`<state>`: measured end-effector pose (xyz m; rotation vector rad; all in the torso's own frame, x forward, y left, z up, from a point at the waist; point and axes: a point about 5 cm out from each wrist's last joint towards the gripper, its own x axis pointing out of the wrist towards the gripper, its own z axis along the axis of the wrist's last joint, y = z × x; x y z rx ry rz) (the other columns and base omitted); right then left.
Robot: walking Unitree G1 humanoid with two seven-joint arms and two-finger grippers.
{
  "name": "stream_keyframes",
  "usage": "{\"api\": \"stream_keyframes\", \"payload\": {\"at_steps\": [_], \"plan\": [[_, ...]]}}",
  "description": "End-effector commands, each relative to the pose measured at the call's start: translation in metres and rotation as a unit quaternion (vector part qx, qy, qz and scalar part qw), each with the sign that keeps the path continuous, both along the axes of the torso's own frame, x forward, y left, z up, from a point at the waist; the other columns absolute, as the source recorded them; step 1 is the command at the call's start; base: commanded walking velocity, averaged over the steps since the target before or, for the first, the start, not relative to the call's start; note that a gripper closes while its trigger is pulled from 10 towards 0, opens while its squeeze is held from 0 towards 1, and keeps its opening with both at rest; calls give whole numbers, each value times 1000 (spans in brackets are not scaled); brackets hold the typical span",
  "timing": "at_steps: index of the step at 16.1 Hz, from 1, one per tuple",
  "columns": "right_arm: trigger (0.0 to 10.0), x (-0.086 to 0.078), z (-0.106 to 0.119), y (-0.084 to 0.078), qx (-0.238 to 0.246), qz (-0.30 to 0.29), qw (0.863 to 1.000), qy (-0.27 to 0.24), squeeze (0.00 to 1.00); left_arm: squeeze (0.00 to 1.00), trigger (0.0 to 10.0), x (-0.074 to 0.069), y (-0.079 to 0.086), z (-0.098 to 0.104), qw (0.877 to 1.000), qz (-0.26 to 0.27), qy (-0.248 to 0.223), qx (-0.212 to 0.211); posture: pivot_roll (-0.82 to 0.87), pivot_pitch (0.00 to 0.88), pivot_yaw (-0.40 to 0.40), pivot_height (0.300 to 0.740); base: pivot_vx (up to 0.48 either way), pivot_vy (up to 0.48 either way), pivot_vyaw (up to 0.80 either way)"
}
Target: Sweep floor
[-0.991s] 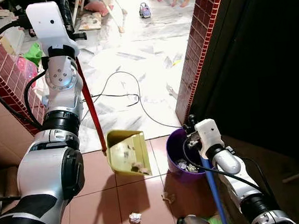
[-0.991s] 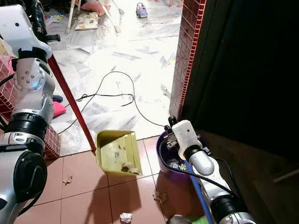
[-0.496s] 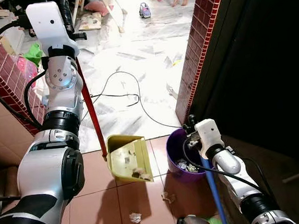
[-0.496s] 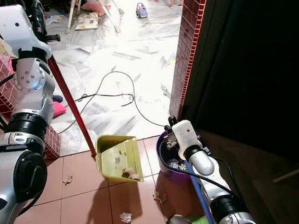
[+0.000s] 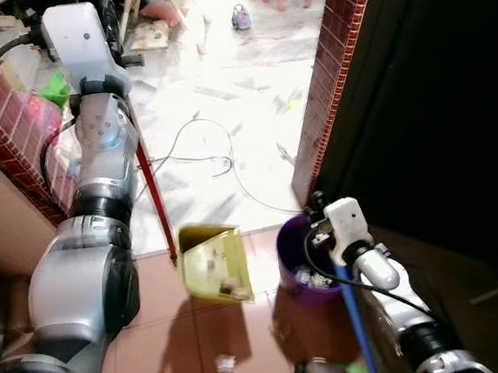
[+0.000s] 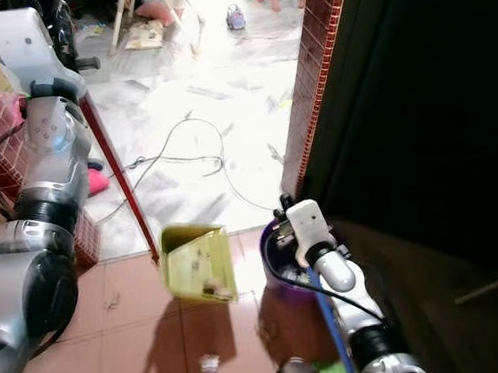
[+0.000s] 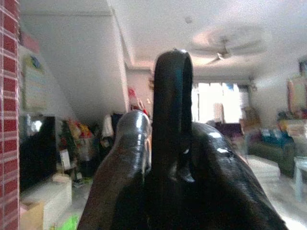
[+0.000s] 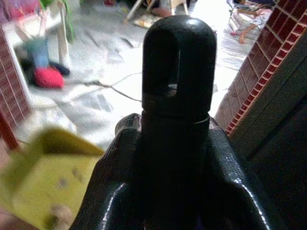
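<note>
Reference: the bucket [image 5: 304, 269] before me. The dustpan [image 5: 214, 263] lies just left of it, debris inside. A paper scrap [image 5: 223, 361] lies nearer me, left. The cable [image 5: 221, 163] lies beyond. The brick pillar [image 5: 331, 74] stands behind it.

Left pincer [image 7: 172, 158] raised, right pincer [image 8: 175, 158] low.

One yellow dustpan [image 5: 214, 261] hangs on one red handle [image 5: 154, 195], with two or three scraps of rubbish inside it. One purple bucket [image 5: 292, 261] sits at its 3 o'clock, and one blue broom handle [image 5: 356, 317] runs at the bucket's 5 o'clock. Three bits of litter lie on the tiled floor [image 5: 155, 308]: one crumpled white paper ball [image 5: 222, 361] at the dustpan's 6 o'clock and two brownish scraps [image 5: 280, 329] at its 5 and 8 o'clock. One black cable [image 5: 221, 167] loops at 12 o'clock. Two end effectors: the left [image 7: 168, 143] and the right [image 8: 175, 139]. One small purple bag lies far off.
</note>
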<state>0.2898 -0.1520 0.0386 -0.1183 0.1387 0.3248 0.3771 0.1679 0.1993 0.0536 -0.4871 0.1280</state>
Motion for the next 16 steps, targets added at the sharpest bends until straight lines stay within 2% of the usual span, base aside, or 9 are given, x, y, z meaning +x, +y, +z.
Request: {"api": "stream_keyframes", "payload": {"at_steps": [1,10,12,14,15,16], "plan": [[10000,14,16,0,92,-22,995,-16,0,0,10000,-52,-13,-135,974,-4,225,-8,-105,0,0,740,0,0,0],[10000,14,14,-1,109,-25,994,-14,0,0,10000,-72,5,-156,965,16,260,2,-95,0,0,740,0,0,0],[10000,15,15,0,110,-26,994,-15,0,0,10000,-76,5,-161,960,10,278,-2,-94,0,0,740,0,0,0],[10000,18,18,0,125,-43,991,-21,0,0,10000,-81,0,-162,962,-13,274,8,-85,0,0,740,0,0,0],[10000,19,18,1,132,-53,990,-21,0,0,10000,-87,0,-170,957,-17,289,13,-74,0,45,740,0,0,0],[10000,19,18,1,132,-53,990,-21,0,0,10000,-87,0,-170,957,-17,289,13,-74,0,45,740,0,0,0]]}}
